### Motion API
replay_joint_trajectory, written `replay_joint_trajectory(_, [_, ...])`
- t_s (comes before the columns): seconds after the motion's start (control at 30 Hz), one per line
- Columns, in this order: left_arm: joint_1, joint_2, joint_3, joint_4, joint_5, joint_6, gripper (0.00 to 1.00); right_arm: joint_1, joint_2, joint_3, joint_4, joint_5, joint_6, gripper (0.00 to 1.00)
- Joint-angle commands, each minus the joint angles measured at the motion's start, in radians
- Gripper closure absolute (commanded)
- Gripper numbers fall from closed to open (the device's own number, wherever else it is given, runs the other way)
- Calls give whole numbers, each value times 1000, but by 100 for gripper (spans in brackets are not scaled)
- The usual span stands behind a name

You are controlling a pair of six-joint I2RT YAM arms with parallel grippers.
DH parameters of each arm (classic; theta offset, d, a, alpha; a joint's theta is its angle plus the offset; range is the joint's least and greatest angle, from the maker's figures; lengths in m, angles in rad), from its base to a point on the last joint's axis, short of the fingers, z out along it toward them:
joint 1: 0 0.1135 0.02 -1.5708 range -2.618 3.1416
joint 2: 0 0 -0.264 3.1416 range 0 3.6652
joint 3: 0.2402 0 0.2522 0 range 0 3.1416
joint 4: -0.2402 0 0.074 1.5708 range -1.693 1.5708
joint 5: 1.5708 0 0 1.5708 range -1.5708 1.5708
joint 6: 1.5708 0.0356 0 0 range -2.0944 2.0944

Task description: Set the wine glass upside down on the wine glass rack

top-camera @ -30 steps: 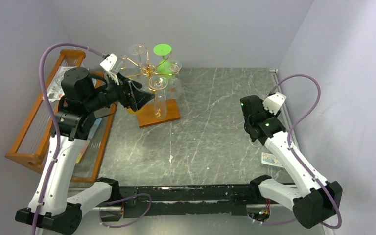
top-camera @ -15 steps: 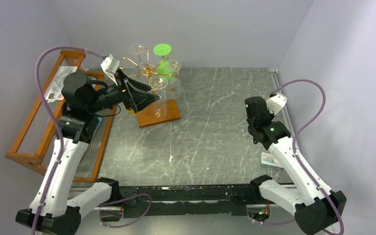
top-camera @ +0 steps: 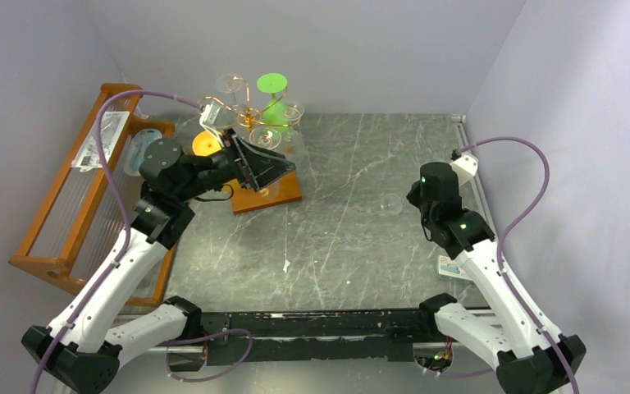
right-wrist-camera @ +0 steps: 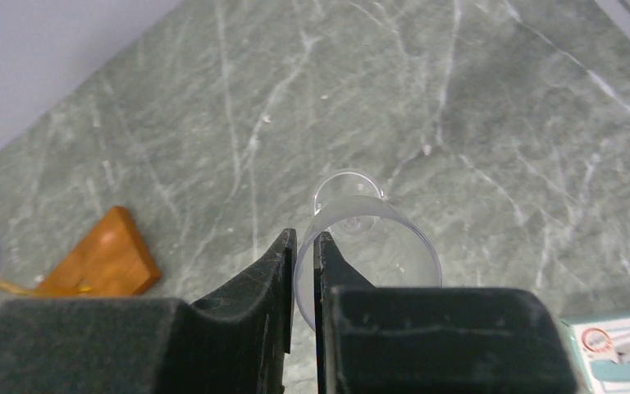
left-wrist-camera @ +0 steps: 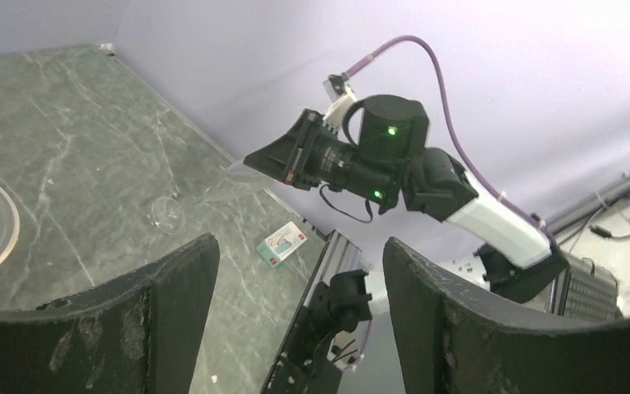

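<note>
**Right pincer clamped on the clear glass, well apart from the rack**

The right pincer has its fingers drawn almost together, with the thin wall of the wine glass nipped between them at the rim. The glass points away from the wrist, foot outward, over the right side of the grey marble table. Whether it touches the table cannot be told.

The wine glass rack stands at the back left on its wooden base. A green glass and several clear ones hang on it.

The left pincer is beside the rack, fingers wide apart, nothing between them.

A small white card with red and teal print lies near the right arm; its writing is too small to read
</note>
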Motion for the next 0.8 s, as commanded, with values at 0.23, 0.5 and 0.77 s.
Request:
replay_joint_trajectory(0.23, [-166, 52, -52, 108, -438, -215, 7, -4, -204, 107, 270, -177, -116, 100])
replay_joint_trajectory(0.5, [-244, 141, -76, 327, -581, -470, 7, -4, -329, 109, 549, -328, -112, 100])
replay_joint_trajectory(0.77, [-342, 227, -49, 529, -716, -584, 16, -4, -383, 89, 700, -526, -73, 100])
